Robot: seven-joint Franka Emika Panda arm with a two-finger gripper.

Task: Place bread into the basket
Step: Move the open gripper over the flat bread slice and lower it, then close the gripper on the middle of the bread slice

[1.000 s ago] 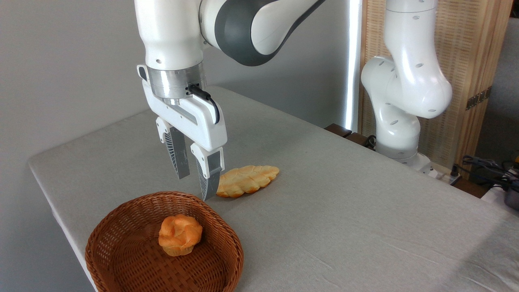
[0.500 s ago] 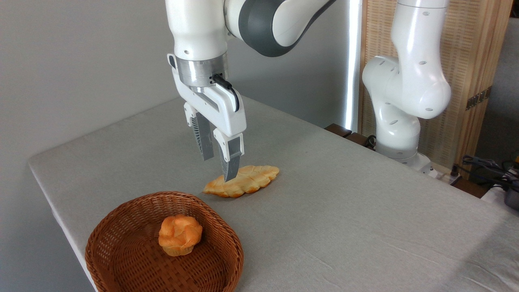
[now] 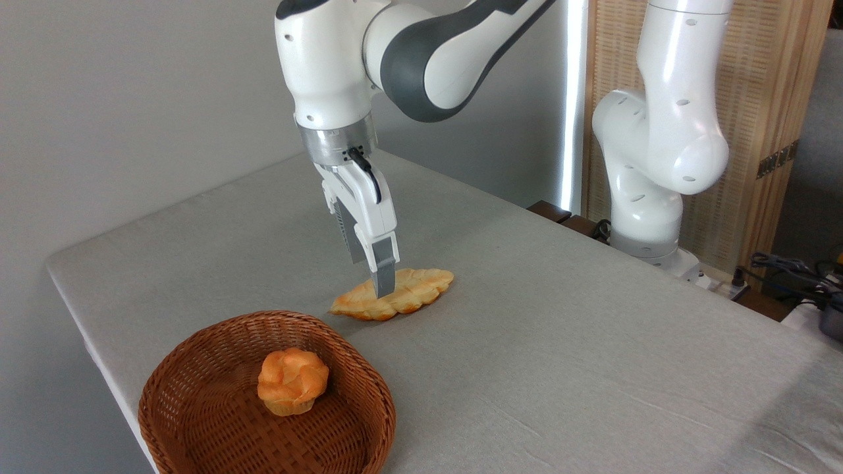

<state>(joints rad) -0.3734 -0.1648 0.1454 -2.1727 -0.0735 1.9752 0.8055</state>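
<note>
Grey cloth-covered table (image 3: pixel 560 342), single fixed camera view. Bread (image 3: pixel 395 298) lies flat on the table, long axis running lower-left to upper-right, outside the basket (image 3: pixel 369 388) and just beyond its far rim. Basket sits at the near-left corner of the table, holding a small round orange bun (image 3: pixel 292 381) near its centre.

End effector (image 3: pixel 372 275) points down over the middle of the bread. Near finger's tip overlaps the loaf's top surface in the picture; can't tell whether it touches. Far finger is mostly hidden behind the near one, so the gap is seen almost edge-on, but the fingers are spread wide open. Nothing visibly pinched.

Arm's white base column (image 3: pixel 658 151) stands at the table's far right edge, with a wooden slatted screen (image 3: pixel 764 99) behind it. Cables (image 3: pixel 790 270) lie at far right.
</note>
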